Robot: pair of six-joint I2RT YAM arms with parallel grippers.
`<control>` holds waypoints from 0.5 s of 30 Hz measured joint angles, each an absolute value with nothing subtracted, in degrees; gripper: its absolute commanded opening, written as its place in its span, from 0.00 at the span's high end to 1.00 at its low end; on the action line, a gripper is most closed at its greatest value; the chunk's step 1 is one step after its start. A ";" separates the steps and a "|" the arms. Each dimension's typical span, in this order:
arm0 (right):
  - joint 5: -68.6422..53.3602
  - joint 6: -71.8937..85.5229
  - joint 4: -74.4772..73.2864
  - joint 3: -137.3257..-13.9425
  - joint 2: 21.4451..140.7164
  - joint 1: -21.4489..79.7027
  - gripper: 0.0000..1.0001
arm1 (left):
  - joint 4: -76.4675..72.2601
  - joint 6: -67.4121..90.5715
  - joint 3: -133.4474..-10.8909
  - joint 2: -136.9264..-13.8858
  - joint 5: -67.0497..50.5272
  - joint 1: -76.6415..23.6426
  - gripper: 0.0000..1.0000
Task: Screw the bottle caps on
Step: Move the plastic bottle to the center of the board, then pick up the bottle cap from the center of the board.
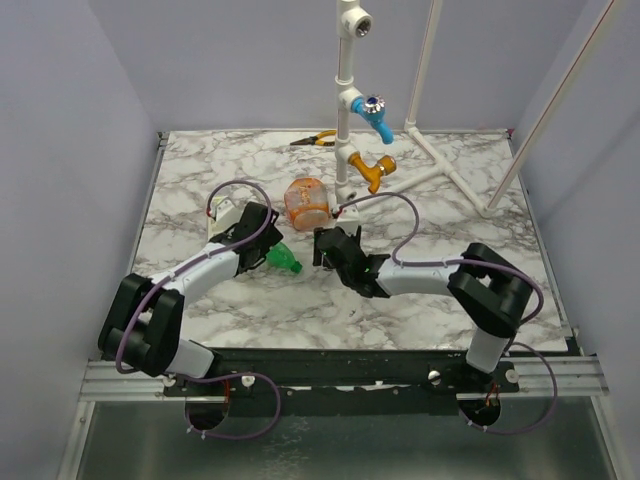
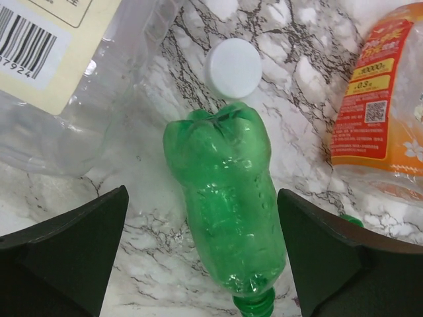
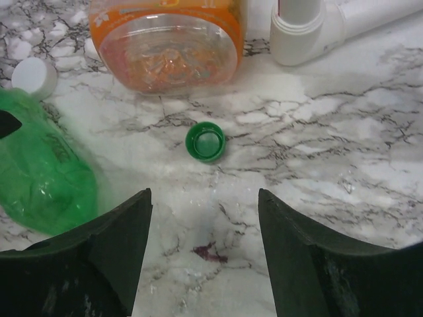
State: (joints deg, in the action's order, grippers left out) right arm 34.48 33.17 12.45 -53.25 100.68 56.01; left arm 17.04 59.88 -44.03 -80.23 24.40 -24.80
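A slim green bottle (image 2: 225,211) lies on its side on the marble, its uncapped neck toward the camera, between the wide-apart fingers of my open left gripper (image 2: 201,195), which do not touch it. A white cap (image 2: 232,68) rests just beyond its base. Left of it lies a clear bottle (image 2: 59,79) with a pale barcode label. On the right is an orange bottle (image 2: 380,112). In the right wrist view a dark green cap (image 3: 205,141) lies open side up, just ahead of my open, empty right gripper (image 3: 203,198). From above, the left gripper (image 1: 264,243) and right gripper (image 1: 326,246) flank the green bottle (image 1: 283,260).
A white pipe frame (image 1: 345,90) stands behind the orange bottle (image 1: 307,200), carrying a blue tap (image 1: 372,110) and an orange tap (image 1: 375,168). Its foot (image 3: 304,33) is close to the bottle. Pliers (image 1: 313,139) lie at the back. Slanted white pipes (image 1: 545,120) cross the right side.
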 measured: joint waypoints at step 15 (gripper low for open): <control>40.03 29.78 17.34 -60.58 115.07 55.96 0.38 | 15.49 59.75 -42.02 -81.52 23.33 -22.85 0.21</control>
State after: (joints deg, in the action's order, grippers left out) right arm 40.03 29.78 17.34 -60.58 115.07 55.96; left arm 15.49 59.75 -42.02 -81.52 23.33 -22.85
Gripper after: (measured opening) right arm 0.622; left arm 0.801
